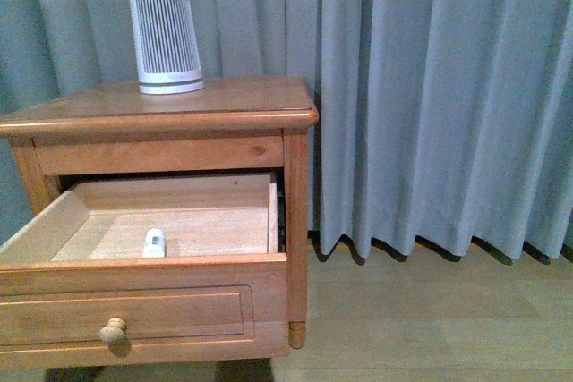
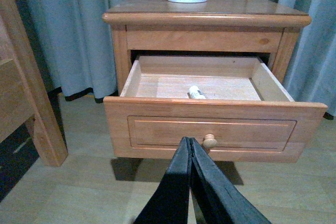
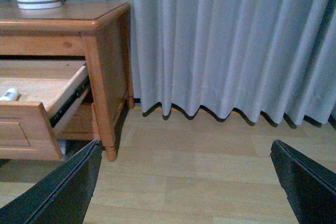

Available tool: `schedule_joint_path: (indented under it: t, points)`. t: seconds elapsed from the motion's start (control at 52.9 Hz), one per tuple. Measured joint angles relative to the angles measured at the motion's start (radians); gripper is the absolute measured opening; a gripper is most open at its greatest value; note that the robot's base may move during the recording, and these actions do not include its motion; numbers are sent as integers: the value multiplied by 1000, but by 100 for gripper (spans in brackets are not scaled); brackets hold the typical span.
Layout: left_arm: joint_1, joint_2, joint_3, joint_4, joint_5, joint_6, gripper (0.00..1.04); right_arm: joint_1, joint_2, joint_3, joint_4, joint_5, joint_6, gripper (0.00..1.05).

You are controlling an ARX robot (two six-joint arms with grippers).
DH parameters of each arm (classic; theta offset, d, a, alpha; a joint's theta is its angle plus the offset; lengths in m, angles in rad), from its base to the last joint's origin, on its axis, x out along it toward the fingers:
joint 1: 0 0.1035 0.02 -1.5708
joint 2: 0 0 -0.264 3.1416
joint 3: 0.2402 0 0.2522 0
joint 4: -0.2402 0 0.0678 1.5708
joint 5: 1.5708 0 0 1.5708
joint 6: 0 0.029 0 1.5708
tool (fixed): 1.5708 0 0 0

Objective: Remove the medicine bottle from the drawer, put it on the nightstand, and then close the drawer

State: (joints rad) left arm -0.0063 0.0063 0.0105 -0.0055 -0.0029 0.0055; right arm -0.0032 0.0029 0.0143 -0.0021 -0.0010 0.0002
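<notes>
The orange-brown nightstand stands against the curtain with its upper drawer pulled out. A tiny white medicine bottle lies on the drawer's pale floor near the front; it also shows in the left wrist view as the medicine bottle and in the right wrist view as the medicine bottle. My left gripper is shut and empty, just in front of the drawer's round knob. My right gripper is open over the floor to the right of the nightstand. Neither arm shows in the front view.
A tall white ribbed device stands at the back of the nightstand top. A grey curtain hangs behind and to the right. A wooden bed frame is left of the nightstand. Pale wood flooring lies to the right.
</notes>
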Motion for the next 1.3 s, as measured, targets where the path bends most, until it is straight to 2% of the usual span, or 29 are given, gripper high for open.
schedule_joint_path:
  t: [0.076, 0.453, 0.567, 0.907, 0.944, 1.001, 1.077, 1.152, 1.209, 1.303]
  points:
    - [0, 0, 0, 0, 0, -2, 13, 0, 0, 0, 0, 0, 0, 98]
    - [0, -2, 0, 0, 3, -3, 83, 0, 0, 0, 0, 0, 0, 98]
    - [0, -2, 0, 0, 2, -2, 100, 0, 0, 0, 0, 0, 0, 98]
    - [0, -4, 0, 0, -4, -3, 98, 1, 0, 0, 1, -8, 0, 98]
    - [0, -5, 0, 0, -3, -3, 98, 25, 20, 2, -4, 68, 2, 98]
    - [0, -4, 0, 0, 0, -3, 98, 67, 145, 23, 60, 276, 18, 98]
    - [0, -4, 0, 0, 0, -3, 98, 64, 368, 94, 196, 363, 38, 98]
    - [0, -5, 0, 0, 0, -3, 98, 61, 636, 216, 343, 354, 50, 98]
    - [0, -5, 0, 0, 0, -3, 98, 63, 800, 313, 393, 341, 51, 98]
    - [0, -5, 0, 0, 0, -3, 98, 67, 1103, 533, 349, 289, 63, 98]
